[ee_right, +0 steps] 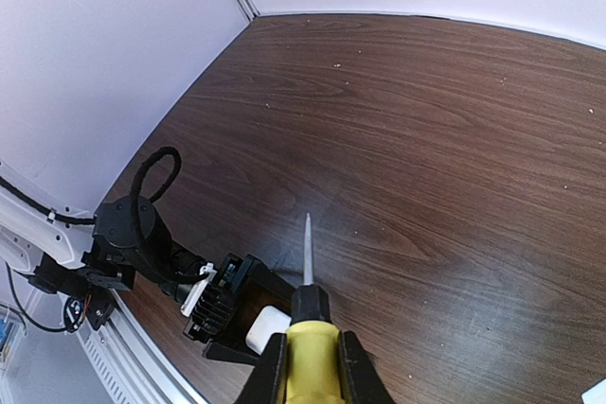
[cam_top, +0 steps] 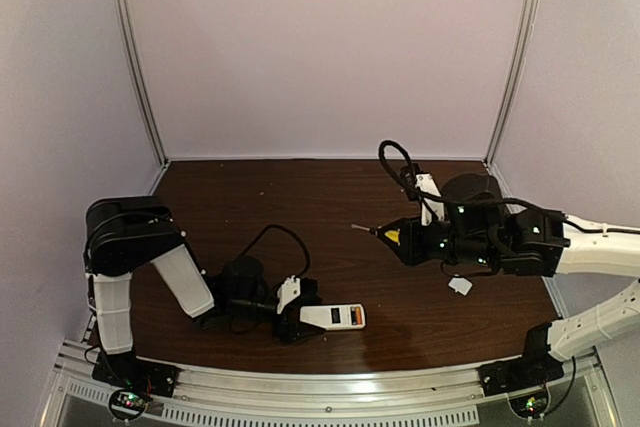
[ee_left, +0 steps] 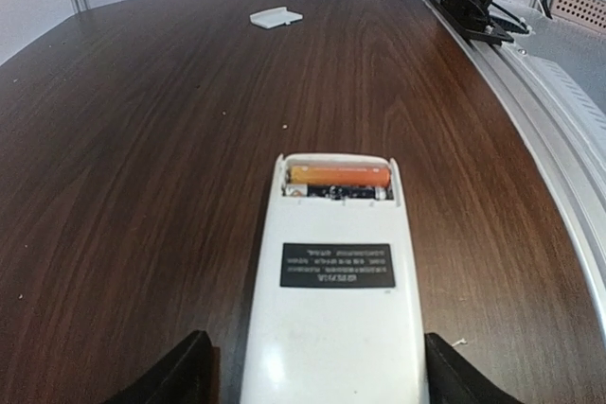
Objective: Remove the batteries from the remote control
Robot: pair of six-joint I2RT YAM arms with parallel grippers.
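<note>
Left gripper (ee_left: 314, 340) stands wide, jaws straddling the left end of the flat white plastic remote control (ee_left: 327, 314), not clamped. The remote lies back-up on the dark wooden table (ee_left: 142, 139), near its front edge. The orange cylinder battery (ee_left: 339, 175) and dark glinting battery (ee_left: 343, 193) sit in its open recess. Over on the right, right gripper (ee_right: 312, 342) is clamped tight on the yellow-handled screwdriver (ee_right: 308, 302).

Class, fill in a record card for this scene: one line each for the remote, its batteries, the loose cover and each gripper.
remote control: back up on the table, cover off
orange battery: exposed in the remote's far end
dark battery: beside the orange one, partly hidden
cover: loose on the table, apart from the remote
left gripper: open, straddling the remote's near end
right gripper: shut on the yellow-handled screwdriver
</note>
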